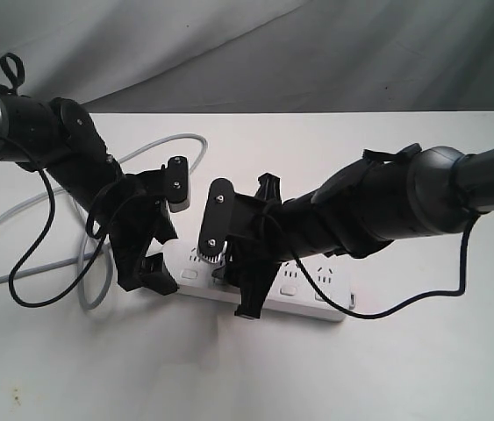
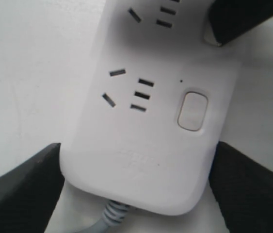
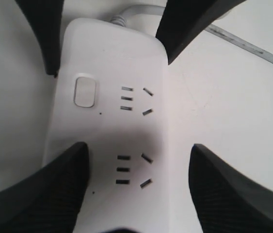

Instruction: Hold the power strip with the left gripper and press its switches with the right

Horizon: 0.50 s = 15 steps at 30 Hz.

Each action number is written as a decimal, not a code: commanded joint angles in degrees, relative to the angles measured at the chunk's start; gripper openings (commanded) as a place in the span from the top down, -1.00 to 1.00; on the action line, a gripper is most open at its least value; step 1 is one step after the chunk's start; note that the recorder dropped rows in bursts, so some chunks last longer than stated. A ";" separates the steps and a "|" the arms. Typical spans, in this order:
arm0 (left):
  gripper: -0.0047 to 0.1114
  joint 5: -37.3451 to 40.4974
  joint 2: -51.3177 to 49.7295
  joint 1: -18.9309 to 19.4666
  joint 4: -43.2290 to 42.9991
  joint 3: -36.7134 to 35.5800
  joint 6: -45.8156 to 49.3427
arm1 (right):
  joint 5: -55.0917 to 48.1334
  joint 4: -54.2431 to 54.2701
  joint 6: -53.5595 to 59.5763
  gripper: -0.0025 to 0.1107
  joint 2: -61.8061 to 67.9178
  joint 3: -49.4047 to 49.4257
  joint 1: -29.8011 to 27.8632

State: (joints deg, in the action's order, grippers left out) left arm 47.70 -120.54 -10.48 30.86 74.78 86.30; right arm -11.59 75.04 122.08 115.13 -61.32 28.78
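Note:
The white power strip (image 1: pixel 304 294) lies flat on the table, with its grey cord (image 1: pixel 18 210) looping off to the left. My left gripper (image 1: pixel 161 263) is shut on the strip's cord end (image 2: pixel 141 165), one black finger pressed against each long side. A rounded-square switch (image 2: pixel 193 110) shows beside the first socket. My right gripper (image 1: pixel 233 285) stands open over the second socket (image 3: pixel 134 170). One of its fingers (image 3: pixel 44 194) rests on the switch side of the strip and hides that switch. Its other finger (image 3: pixel 233 194) hangs beside the strip over the table. The first switch (image 3: pixel 85 91) is uncovered.
The cord (image 1: pixel 97 294) curls in loose loops on the white table (image 1: pixel 422 368) left of the strip. A thin black cable (image 1: pixel 27 263) hangs from the left arm, another (image 1: pixel 422 303) from the right arm. Grey cloth (image 1: pixel 273 53) backs the table.

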 commanded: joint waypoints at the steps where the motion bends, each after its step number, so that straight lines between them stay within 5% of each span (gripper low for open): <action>1: -0.34 -0.18 -0.21 -0.18 0.27 0.07 -0.52 | -1.52 -1.67 0.77 -0.05 3.10 0.90 0.05; 15: -0.34 -0.18 -0.21 -0.18 0.27 0.07 -0.52 | -1.10 -1.67 -0.96 -0.05 -6.22 0.87 -0.05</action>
State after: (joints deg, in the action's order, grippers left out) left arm 47.70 -120.54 -10.48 30.86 74.78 86.30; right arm -12.53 73.99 121.94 111.63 -60.74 28.67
